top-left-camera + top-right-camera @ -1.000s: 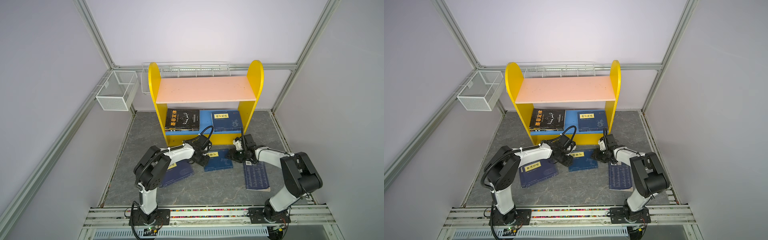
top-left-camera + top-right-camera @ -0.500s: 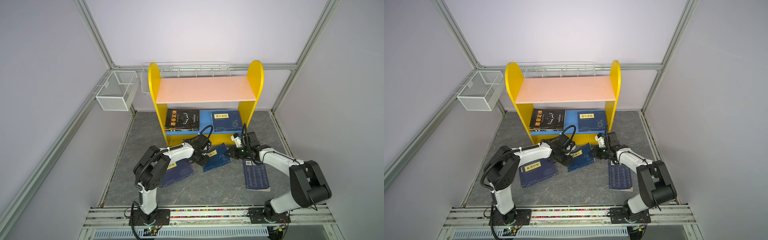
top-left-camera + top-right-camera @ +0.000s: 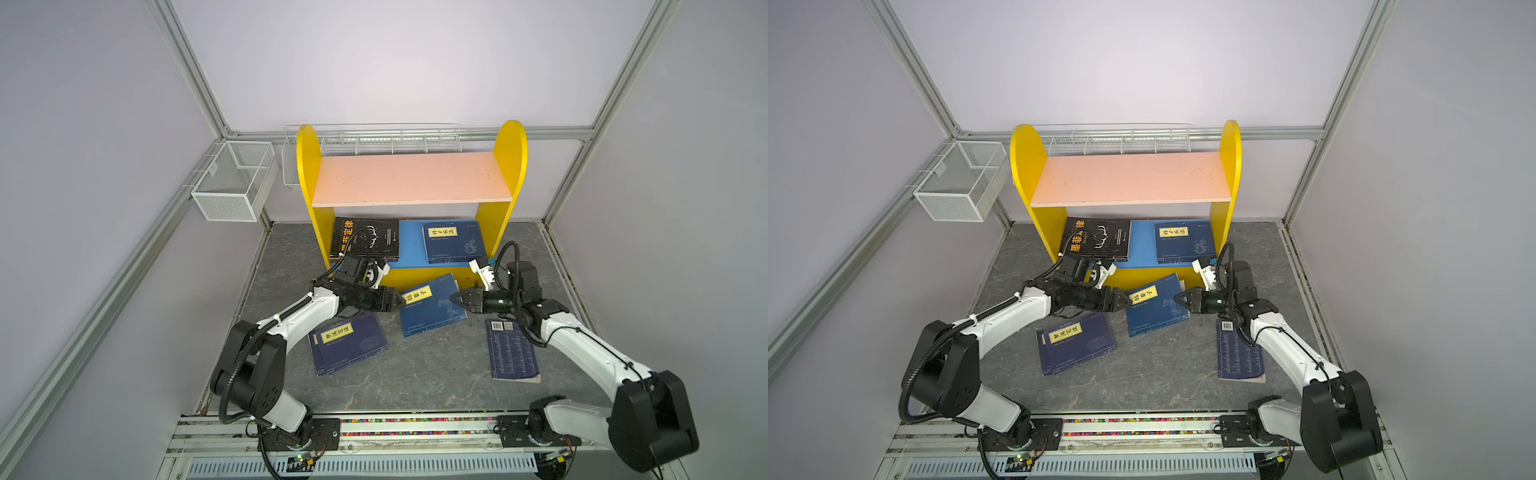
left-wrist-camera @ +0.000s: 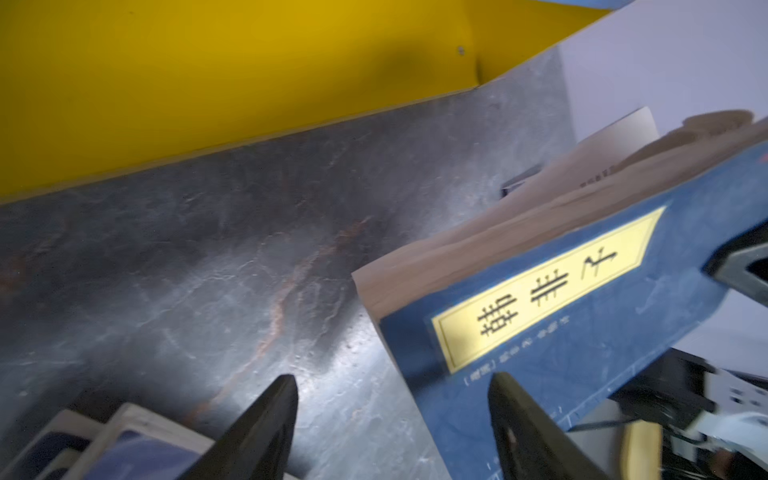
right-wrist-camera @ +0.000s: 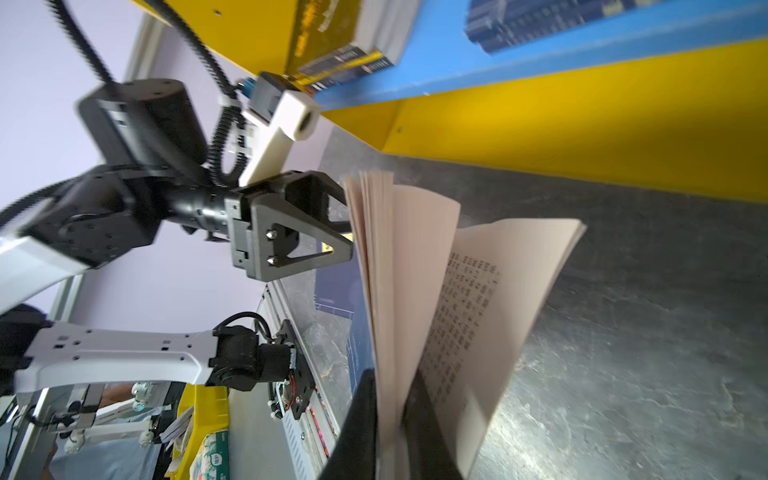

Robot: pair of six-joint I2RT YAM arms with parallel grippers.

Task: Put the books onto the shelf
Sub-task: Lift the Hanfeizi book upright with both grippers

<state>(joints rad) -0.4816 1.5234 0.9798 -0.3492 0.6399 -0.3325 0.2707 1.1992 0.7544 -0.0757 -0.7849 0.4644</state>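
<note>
- Nearest us, on the right, a face-down book (image 3: 513, 351) lies flat on the grey floor (image 3: 415, 374). It has a barcode sticker and a square code at its far end, both too small to read.
- On the left, two stacked navy books (image 3: 347, 343) lie flat. The top one has a yellow label in Chinese characters that we cannot read surely.
- Between them, the right gripper (image 3: 454, 299) is clamped on the page edge of the lifted book (image 3: 430, 309). This book tilts up with its pages fanning, and its yellow label reads 韩非子.
- The left gripper (image 3: 400, 300) sits at that book's other edge — jaws wide, gripping nothing.
- Beyond stands the shelf (image 3: 505, 166). On its blue lower board a black book (image 3: 365, 237) tops a small stack at the left, its orange title ending 定律.
- At the right of the same board lies a shelved navy book (image 3: 453, 243), labelled 孙子兵法.
- Farthest are a wire box (image 3: 232, 183) on the left wall and a wire rack (image 3: 374, 139) behind the shelf.
</note>
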